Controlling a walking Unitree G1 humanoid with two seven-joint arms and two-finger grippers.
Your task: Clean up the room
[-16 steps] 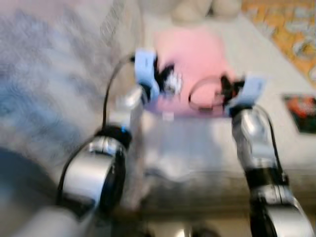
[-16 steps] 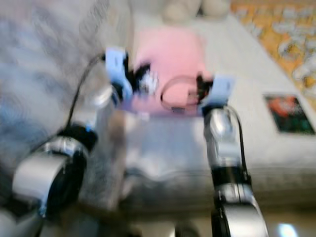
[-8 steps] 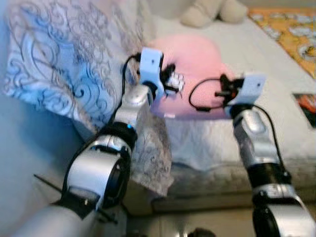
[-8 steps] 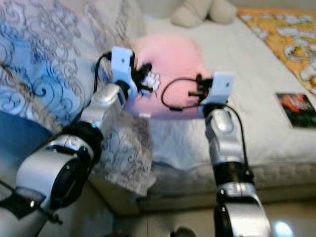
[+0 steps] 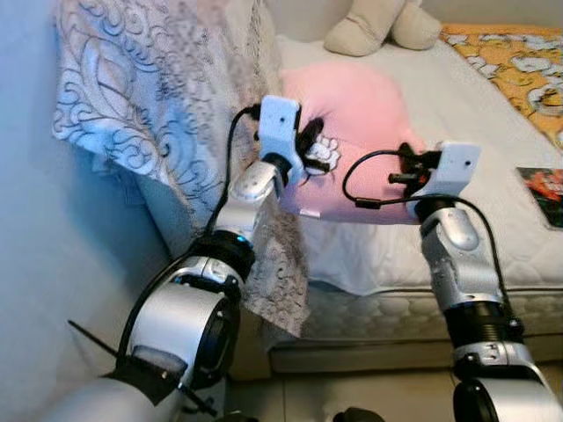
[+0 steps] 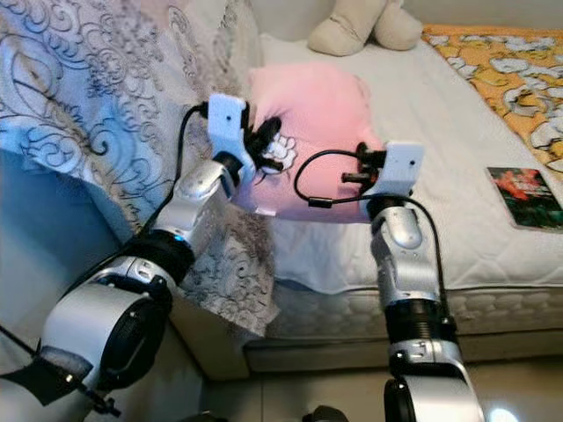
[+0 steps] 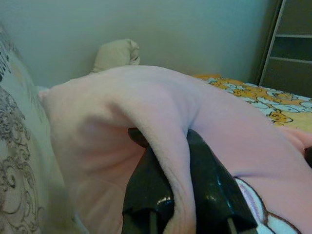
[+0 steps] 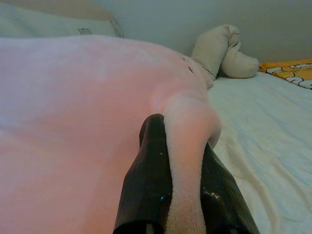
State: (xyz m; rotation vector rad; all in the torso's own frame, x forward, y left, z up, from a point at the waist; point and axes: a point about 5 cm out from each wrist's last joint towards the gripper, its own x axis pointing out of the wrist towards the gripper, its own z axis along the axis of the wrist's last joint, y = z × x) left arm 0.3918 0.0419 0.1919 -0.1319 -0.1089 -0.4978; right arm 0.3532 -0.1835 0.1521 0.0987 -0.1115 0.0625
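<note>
Patterned grey-and-blue drape (image 5: 158, 105): far left, hanging over the bed's left edge, behind the left arm.

Left gripper (image 7: 183, 161): raised over the near-left part of the bed; black fingers (image 7: 146, 187) pinched tight on a fold at the pillow's left edge.

Pink pillow (image 5: 352, 114): soft fleece, with a white-and-black printed patch near the left gripper; held up between both grippers over the white mattress (image 5: 457, 114), its near edge lifted, its far part apparently resting on or close to the sheet.

Right gripper (image 8: 185, 161): at the pillow's right near corner, fingers (image 8: 148, 180) clamped on a bunched fold of pink fleece.

Beige plush toy (image 5: 380, 25): far end of the bed, beyond the pillow. Orange patterned blanket (image 5: 510, 57): far right. Book or magazine (image 5: 547, 189): flat on the sheet, right edge, well apart from the pillow.

Step in hand, as judged: carrying the pillow two-handed to its place. Advice: keep both pinches firm and level, move the arms together so the fleece does not slip from either fold, and clear the drape on the left.

Change against half a second ago: pillow and both grippers stay at about the same height; the view is sharper and has shifted, so the camera moved too; both grips unchanged.
</note>
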